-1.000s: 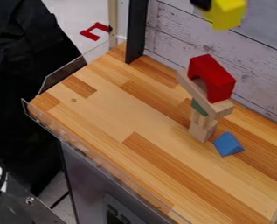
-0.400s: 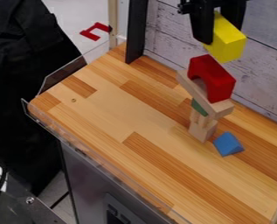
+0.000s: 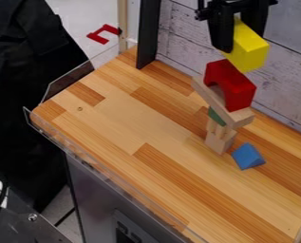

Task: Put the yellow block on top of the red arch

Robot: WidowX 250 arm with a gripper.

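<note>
Yellow block (image 3: 249, 51) sat clamped between my jaws, its lower end jutting past their tips. My gripper (image 3: 240, 42) hung in from the view's top edge, pointing down. Below my jaws was the arch (image 3: 234, 80), on a plank (image 3: 242, 116) atop a tower (image 3: 217, 142); whether block and arch touched, I couldn't tell. Farther below them lay a blue block (image 3: 246, 156).

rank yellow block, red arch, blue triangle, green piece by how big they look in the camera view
Largest to smallest:
Red arch and yellow block: too close to rank, since the gripper hides some of the yellow block
Blue triangle
Green piece, partly hidden
</note>
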